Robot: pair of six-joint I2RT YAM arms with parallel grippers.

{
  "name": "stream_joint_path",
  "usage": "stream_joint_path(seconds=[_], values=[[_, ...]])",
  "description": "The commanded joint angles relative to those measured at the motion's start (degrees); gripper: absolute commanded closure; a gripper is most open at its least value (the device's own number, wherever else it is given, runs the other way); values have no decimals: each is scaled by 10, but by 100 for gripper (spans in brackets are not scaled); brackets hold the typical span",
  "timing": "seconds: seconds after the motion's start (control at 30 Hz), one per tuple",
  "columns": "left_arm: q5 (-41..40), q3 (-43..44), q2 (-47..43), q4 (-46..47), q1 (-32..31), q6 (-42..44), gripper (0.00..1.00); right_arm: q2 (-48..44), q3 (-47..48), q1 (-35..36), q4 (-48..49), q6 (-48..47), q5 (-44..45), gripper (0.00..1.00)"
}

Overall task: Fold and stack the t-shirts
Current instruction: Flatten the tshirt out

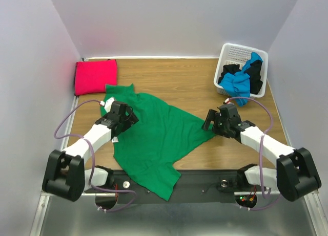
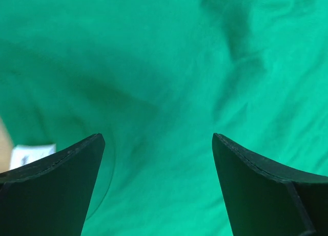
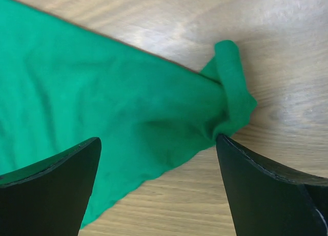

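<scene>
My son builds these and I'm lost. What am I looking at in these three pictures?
Two robot arms are bolted to a wooden table. One picture looks down from above; the other two come from cameras on each wrist. The left pincer hangs open over a spread green t-shirt. The right pincer is open at that shirt's rolled edge. Neither holds anything. A folded magenta t-shirt lies at the far left corner, and a white basket holds blue and black clothes.

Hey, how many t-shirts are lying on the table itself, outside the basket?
2: a green shirt spread at centre and a folded magenta shirt in the far-left corner. More sit in the basket.
</scene>
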Motion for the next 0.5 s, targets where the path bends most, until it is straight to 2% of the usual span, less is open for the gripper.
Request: stream_joint_path(seconds=[0.0,0.17,0.27,0.47], values=[[23,13,89,87,-3,9,1,18,-14,-1,59,12,23,0],[31,90,230,98,-3,36,1,18,-40,-1,59,32,32,0],[42,168,314,95,-6,58,1,-7,-69,-1,59,56,26,0],[61,381,474,57,-29,99,1,-54,-112,-1,58,68,12,0]])
